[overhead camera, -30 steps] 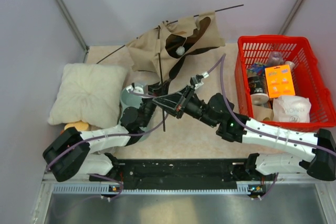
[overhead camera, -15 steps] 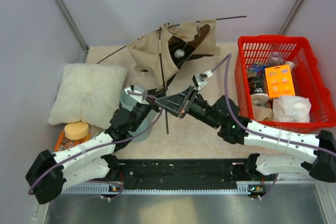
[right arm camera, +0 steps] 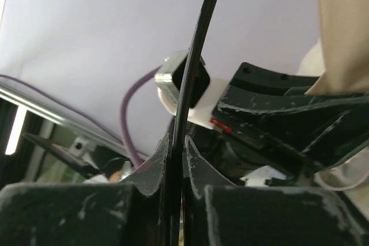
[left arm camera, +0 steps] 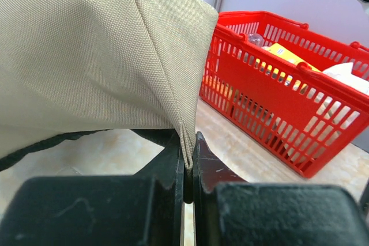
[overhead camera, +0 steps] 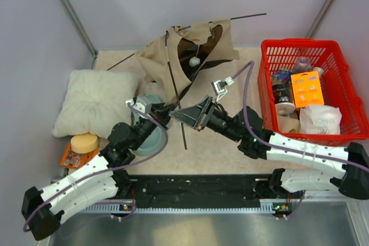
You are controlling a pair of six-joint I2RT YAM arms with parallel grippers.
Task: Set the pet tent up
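Grey walls, beige desk (overhead camera: 225, 154): pet tent (overhead camera: 173, 56) half-raised at upper centre, sagging.
Step in hand looks like spreading the frame: left tool (left arm camera: 187, 156) pinched closed on the tent's fabric seam corner, right tool (right arm camera: 176, 154) clamped on a thin black pole (right arm camera: 204, 21). Next likely calls for drawing them apart steadily so the fabric tautens without slipping free.

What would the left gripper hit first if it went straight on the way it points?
The pet tent fabric, whose seam the left gripper pinches, hangs directly ahead. Beyond that fold the red basket looks next, though depth is hard to judge.
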